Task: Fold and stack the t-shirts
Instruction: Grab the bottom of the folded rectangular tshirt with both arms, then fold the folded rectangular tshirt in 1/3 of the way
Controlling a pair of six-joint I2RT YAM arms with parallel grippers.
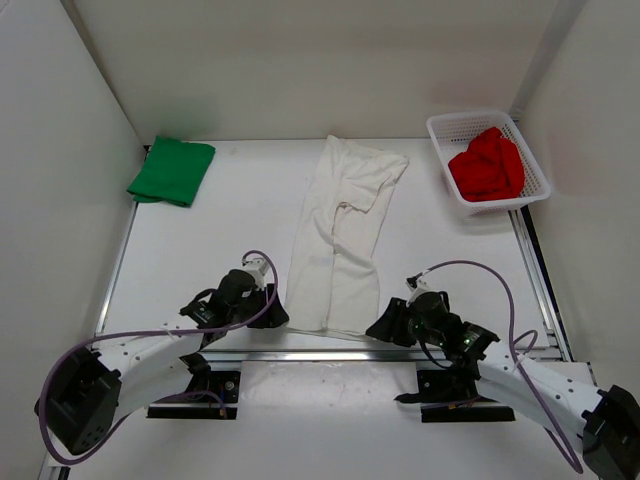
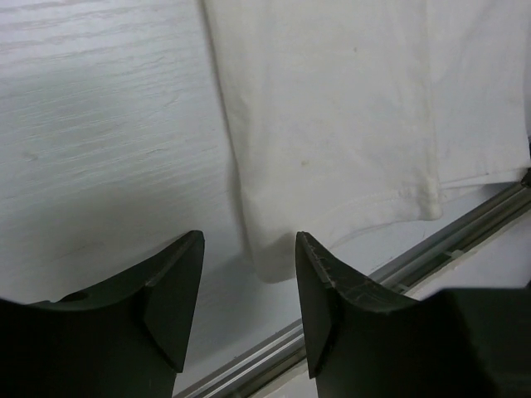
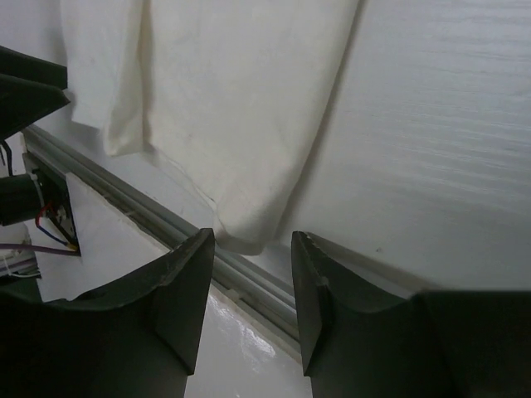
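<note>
White t-shirt [image 1: 340, 235]: lies flat as a long narrow strip down the middle of the table [image 1: 230, 230], sleeves turned in. Its collar end is toward the far edge and its hem is at the near edge, just short of the metal rail [image 1: 320, 354]. It looks folded lengthwise, probably so that one more fold from the hem would make it compact.

Green t-shirt [image 1: 172, 170]: a neat folded square in the far left corner, well apart from the white one. I take it for the finished piece and the base of the stack.

Red t-shirt [image 1: 487, 165]: bunched and unfolded inside the white mesh basket [image 1: 468, 116] at the far right corner, likely waiting its turn.

Left gripper [image 1: 272, 312]: low at the near left corner of the white hem. Its fingers are parted and hold nothing, and its wrist view shows the cloth corner lying just beyond the gap, with bare table between the pads.

Right gripper [image 1: 385, 328]: mirrors it at the near right corner of the hem. Its fingers are likewise spread and empty, and the cloth tip sits just ahead of the gap, over the rail.

Why both at the hem: one gripper per corner would keep the edge straight when lifted, so the strip folds without twisting.

Step in hand (judged): lining up on the two hem corners for the crosswise fold.

Risk: the right corner lies over the rail, so a low pinch may meet metal or catch only one layer of cloth.
</note>
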